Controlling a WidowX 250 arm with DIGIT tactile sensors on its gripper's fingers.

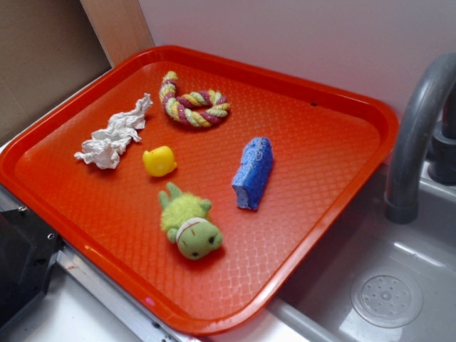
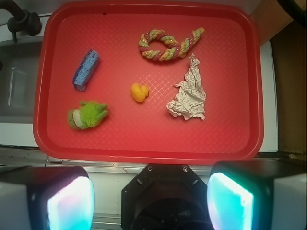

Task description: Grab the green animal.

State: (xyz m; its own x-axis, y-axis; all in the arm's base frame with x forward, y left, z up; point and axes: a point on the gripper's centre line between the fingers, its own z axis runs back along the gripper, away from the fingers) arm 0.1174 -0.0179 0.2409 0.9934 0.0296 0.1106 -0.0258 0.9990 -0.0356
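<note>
The green animal (image 1: 189,222) is a fuzzy lime plush with a smooth olive head and a white-and-red band. It lies on the red tray (image 1: 335,149) near the front edge, head toward the camera. In the wrist view the green animal (image 2: 88,115) lies at the tray's lower left. My gripper (image 2: 151,201) is open and empty, high above the tray's near edge, with its glowing pads (image 2: 71,203) wide apart. The gripper does not show in the exterior view.
On the tray lie a yellow duck (image 1: 159,161), a blue sponge block (image 1: 253,172), a braided rope toy (image 1: 194,104) and a crumpled white cloth (image 1: 112,137). A grey faucet (image 1: 417,121) and a sink with a drain (image 1: 386,296) are to the right.
</note>
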